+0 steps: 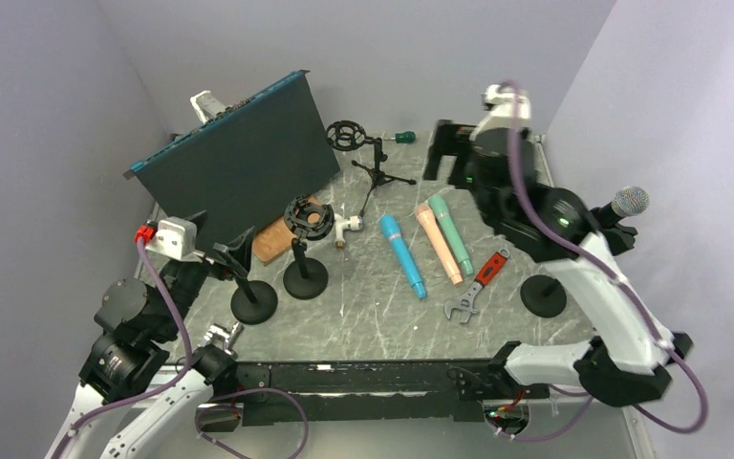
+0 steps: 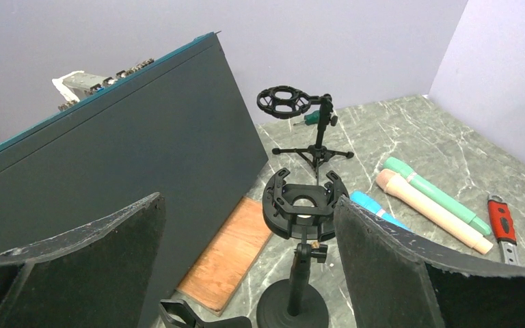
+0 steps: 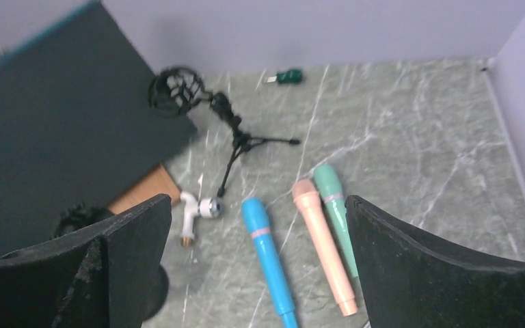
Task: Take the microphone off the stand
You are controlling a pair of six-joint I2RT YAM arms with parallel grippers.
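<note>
The microphone (image 1: 630, 203), dark with a silver mesh head, sits in a clip on a black stand whose round base (image 1: 543, 296) rests at the right of the table. My right arm partly hides its body. My right gripper (image 1: 451, 143) (image 3: 258, 201) is raised high over the far middle of the table, away from the microphone. It is open and holds nothing. My left gripper (image 1: 218, 239) (image 2: 247, 205) is open and empty at the near left, facing an empty shock-mount stand (image 2: 301, 212).
Blue (image 1: 401, 253), peach (image 1: 438, 241) and green (image 1: 449, 232) toy microphones lie mid-table beside a red-handled wrench (image 1: 478, 284). A dark panel (image 1: 234, 163) leans at the back left, with a wood block (image 1: 277, 239), a white tap piece (image 1: 347, 228) and a tripod mount (image 1: 358, 143) nearby.
</note>
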